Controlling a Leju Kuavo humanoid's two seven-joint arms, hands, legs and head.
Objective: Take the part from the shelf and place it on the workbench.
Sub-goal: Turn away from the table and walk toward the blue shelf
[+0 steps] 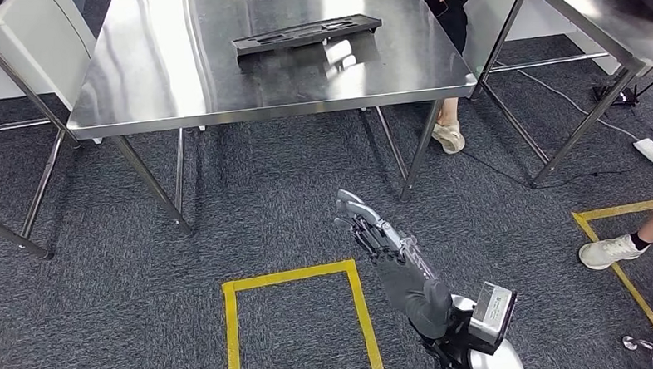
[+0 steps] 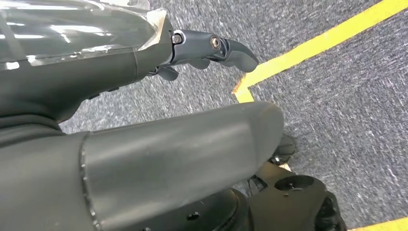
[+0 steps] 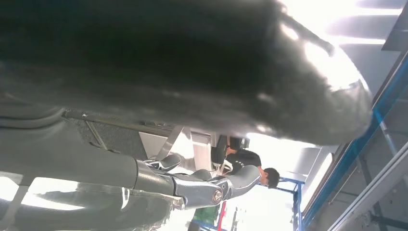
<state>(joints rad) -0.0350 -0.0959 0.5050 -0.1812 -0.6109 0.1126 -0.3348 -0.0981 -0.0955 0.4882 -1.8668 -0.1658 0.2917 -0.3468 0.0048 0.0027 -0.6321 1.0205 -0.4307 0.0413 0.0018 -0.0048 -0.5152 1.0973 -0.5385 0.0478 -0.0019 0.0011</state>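
Black and long, the part (image 1: pixel 307 34) lies flat on the steel bench (image 1: pixel 178 91) at twelve o'clock. The right hand (image 1: pixel 393 261) is held empty, fingers (image 1: pixel 360 220) spread; the left hand (image 2: pixel 211 50) also looks empty, its fingers gently curved. Any withdrawal is best made slowly, well apart from the bench edge.

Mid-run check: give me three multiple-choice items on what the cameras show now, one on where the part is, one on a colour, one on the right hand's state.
1. Where does the dark part lie?
A. On the steel workbench
B. On the carpet
C. In the right hand

2. What colour is the floor tape marking the rectangle ahead of the robot?
A. Red
B. Yellow
C. White

3. How is the right hand?
A. Gripping the part
B. Holding a cable
C. Holding nothing, fingers extended

Key:
1 A, the long dark part rests flat on the tabletop.
2 B, the taped outline on the grey carpet is yellow.
3 C, the head view shows the hand over the carpet with nothing in it.
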